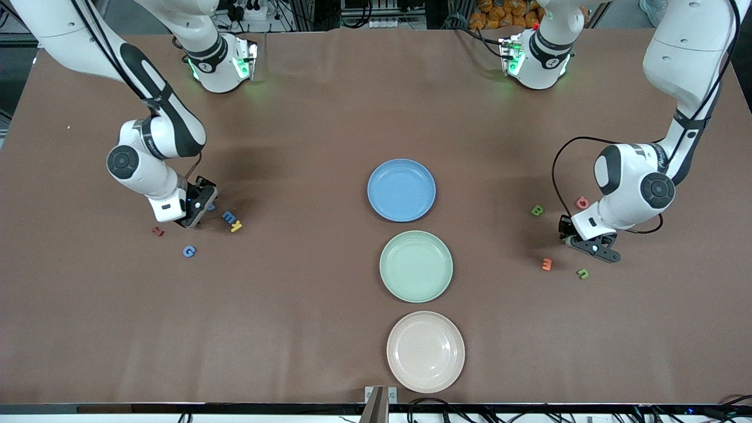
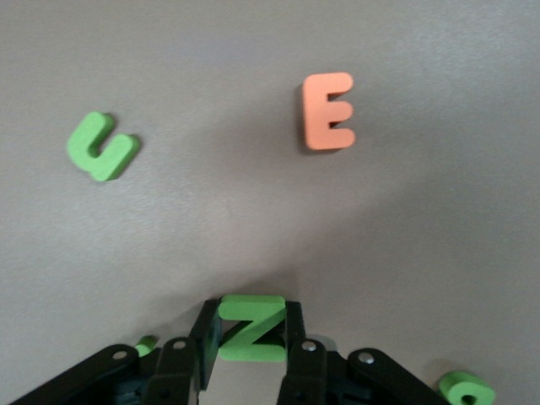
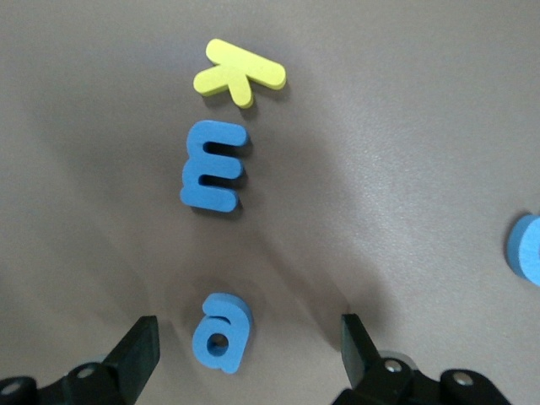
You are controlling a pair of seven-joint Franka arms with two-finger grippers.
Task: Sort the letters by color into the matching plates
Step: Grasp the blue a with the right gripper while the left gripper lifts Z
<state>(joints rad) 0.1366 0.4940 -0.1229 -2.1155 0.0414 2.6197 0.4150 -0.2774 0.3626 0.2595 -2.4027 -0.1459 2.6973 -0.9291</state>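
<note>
No letter had reached the blue plate [image 1: 401, 190] or green plate [image 1: 416, 265]: at the table's 3 o'clock the left gripper [image 2: 249, 350] clenched a green Z [image 2: 250, 326], while at 9 o'clock the right gripper [image 3: 249, 354] stood spread around a blue a [image 3: 221, 332]

Foam letters lie on the brown table: a green Z [image 2: 251, 327] sits between the left gripper [image 2: 250, 354] fingers, with an orange E [image 2: 327, 110] at its 7 o'clock. By the right gripper [image 3: 249, 350], a blue a [image 3: 222, 332], blue m [image 3: 213, 164], yellow K [image 3: 239, 72]. A blue G [image 1: 188, 251], green B [image 1: 537, 210].
</note>
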